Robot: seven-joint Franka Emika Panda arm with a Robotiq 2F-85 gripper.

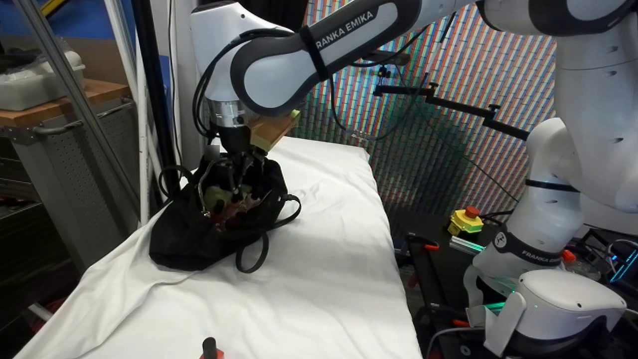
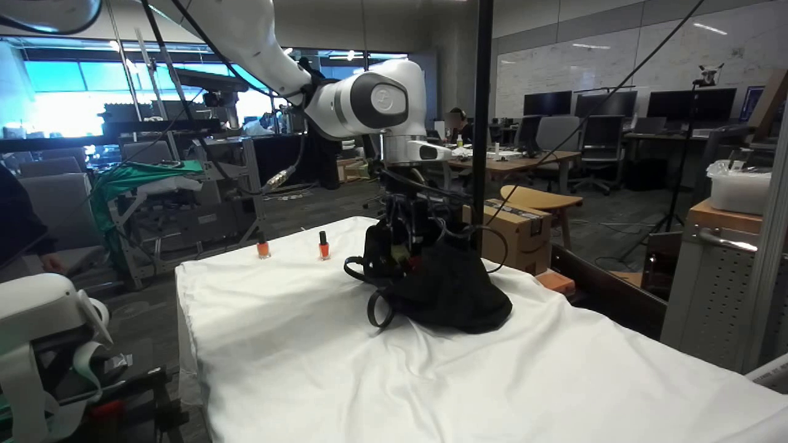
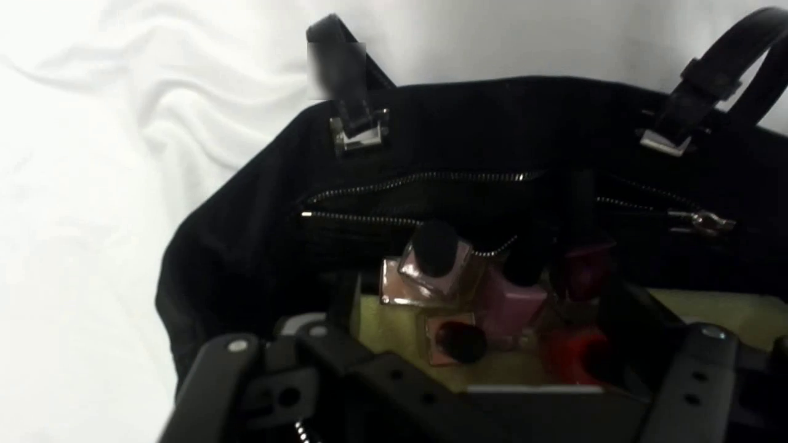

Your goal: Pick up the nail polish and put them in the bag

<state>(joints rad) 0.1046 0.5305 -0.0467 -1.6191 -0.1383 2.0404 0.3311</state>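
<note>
Jaws spread wide and released, the tool [image 3: 485,311] hangs inside the mouth of the black bag [image 2: 455,289], over a cluster of nail polish bottles [image 3: 446,277], while two orange-red bottles [image 2: 324,248] stand on the white-draped bench [image 2: 277,320] roughly between nine and ten o'clock from the bag in an exterior view.

Both exterior views stood back, tilted down, sharing the arm [image 1: 279,70], the white cloth [image 1: 329,269] and the bag [image 2: 452,286]; in an exterior view the background was a striped backdrop [image 1: 488,70], in an exterior view a whiteboard [image 2: 554,74]. Wrist view sat close above the bag, facing down into its mouth past the gripper [image 3: 486,320].
</note>
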